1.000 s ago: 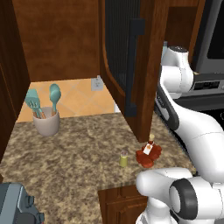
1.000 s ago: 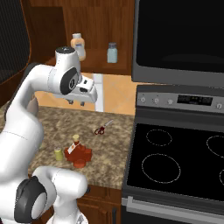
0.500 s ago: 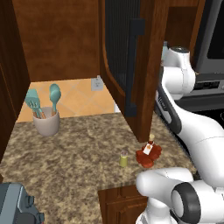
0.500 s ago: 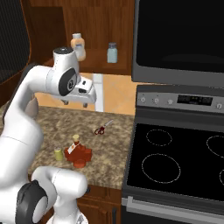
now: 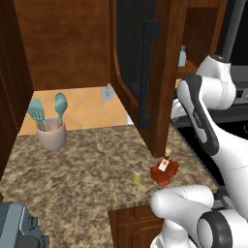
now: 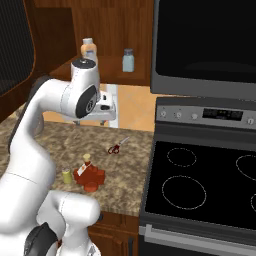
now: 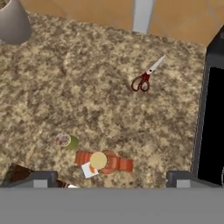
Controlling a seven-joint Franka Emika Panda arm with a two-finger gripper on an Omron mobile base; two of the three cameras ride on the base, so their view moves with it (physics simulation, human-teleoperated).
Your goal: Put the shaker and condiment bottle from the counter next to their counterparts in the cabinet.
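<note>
Shaker (image 7: 66, 141) stands beside condiment bottle (image 7: 103, 162) (jaws spread, high above).

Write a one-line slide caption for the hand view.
Open gripper looks down on the granite counter: shaker beside red condiment bottle, scissors beyond.

This is a home kitchen, and a rendered one. A speckled stone tabletop (image 5: 82, 169) stands beside a black stove (image 6: 200, 185) with round burner rings, under a dark microwave (image 6: 205, 45). Wooden cabinets (image 5: 160, 72) hang above. A cup of cooking utensils (image 5: 51, 131), scissors (image 7: 146, 76) and small bottles (image 6: 128, 60) complete it.
</note>
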